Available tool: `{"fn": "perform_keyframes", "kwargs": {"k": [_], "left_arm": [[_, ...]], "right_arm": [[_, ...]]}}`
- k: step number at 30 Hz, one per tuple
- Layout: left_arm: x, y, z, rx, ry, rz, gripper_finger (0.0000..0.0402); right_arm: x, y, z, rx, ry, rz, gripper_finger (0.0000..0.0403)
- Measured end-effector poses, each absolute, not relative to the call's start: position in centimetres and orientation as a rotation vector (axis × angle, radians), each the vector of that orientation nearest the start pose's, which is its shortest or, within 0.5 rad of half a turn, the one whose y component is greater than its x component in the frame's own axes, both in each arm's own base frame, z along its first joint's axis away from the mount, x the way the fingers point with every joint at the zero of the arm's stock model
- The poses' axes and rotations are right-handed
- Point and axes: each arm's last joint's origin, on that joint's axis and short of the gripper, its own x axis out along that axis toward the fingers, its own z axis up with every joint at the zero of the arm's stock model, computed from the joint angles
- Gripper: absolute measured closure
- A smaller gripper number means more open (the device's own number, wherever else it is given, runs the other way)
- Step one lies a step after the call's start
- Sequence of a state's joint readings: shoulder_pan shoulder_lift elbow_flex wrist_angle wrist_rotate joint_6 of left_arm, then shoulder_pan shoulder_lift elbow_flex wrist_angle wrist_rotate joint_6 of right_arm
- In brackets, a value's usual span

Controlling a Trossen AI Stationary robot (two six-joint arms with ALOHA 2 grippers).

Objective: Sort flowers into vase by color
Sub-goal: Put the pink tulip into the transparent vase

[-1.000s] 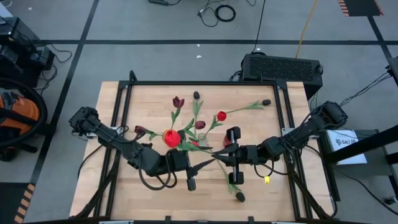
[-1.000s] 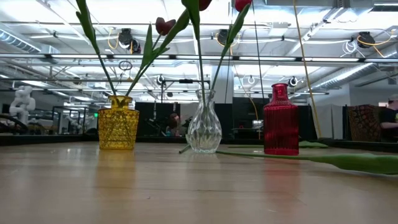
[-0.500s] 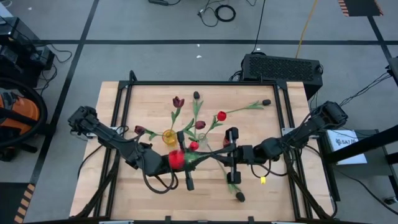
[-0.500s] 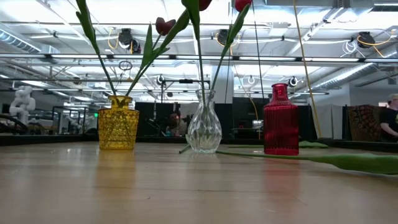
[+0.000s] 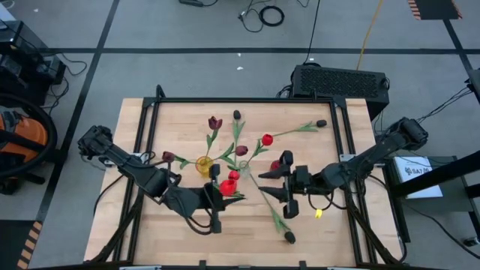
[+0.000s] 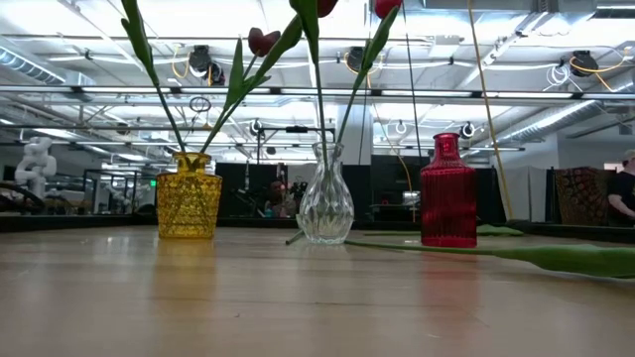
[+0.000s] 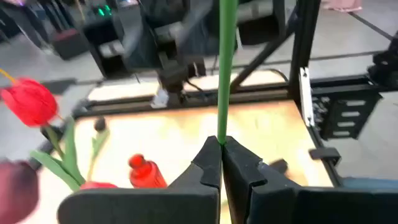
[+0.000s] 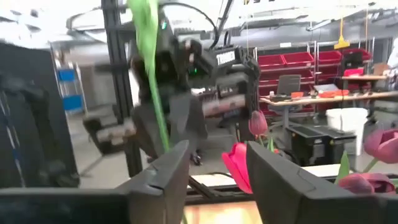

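The left gripper [image 7: 221, 163] was clamped on a red tulip's green stem [image 7: 225, 68], near the counter's [image 5: 315, 240] six o'clock edge; the right gripper [image 8: 217, 171] beside it stood parted, holding nothing. At about five o'clock one dark-headed tulip [image 5: 277, 217] lay unsorted. Farther back, the yellow vase [image 6: 189, 194] and clear vase [image 6: 325, 206] already carried stems, while the red vase [image 6: 448, 190] looked empty. Sorting seemed roughly midway. The flowers had thin stems and small red or maroon heads.
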State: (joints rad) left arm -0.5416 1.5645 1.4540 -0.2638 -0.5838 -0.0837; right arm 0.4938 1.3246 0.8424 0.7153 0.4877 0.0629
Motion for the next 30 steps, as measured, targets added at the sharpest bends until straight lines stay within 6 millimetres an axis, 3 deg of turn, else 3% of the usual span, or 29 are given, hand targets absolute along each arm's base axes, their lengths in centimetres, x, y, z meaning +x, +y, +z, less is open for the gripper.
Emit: {"fn": "perform_keyframes", "kwargs": {"k": [8,13,20,24,30], "left_arm": [[31.4,-16.0,35.8,0.042,0.398,0.048,0.0397],[31.7,-16.1,35.1,0.044,0.431,0.050,0.0397],[31.8,-16.2,34.6,0.056,0.469,0.029,0.0397],[31.7,-16.0,34.4,0.067,0.491,0.033,0.0397],[31.7,-16.0,34.3,0.070,0.495,0.034,0.0397]], "right_arm": [[28.9,14.0,33.3,0.126,-0.122,0.013,0.0214],[31.0,15.1,35.0,0.055,-0.085,0.001,0.0214],[31.9,15.6,35.5,-0.003,-0.080,-0.002,0.0217],[31.9,15.5,35.6,-0.006,-0.080,-0.004,0.0243],[32.1,15.3,35.3,-0.017,-0.053,-0.009,0.0335]]}}
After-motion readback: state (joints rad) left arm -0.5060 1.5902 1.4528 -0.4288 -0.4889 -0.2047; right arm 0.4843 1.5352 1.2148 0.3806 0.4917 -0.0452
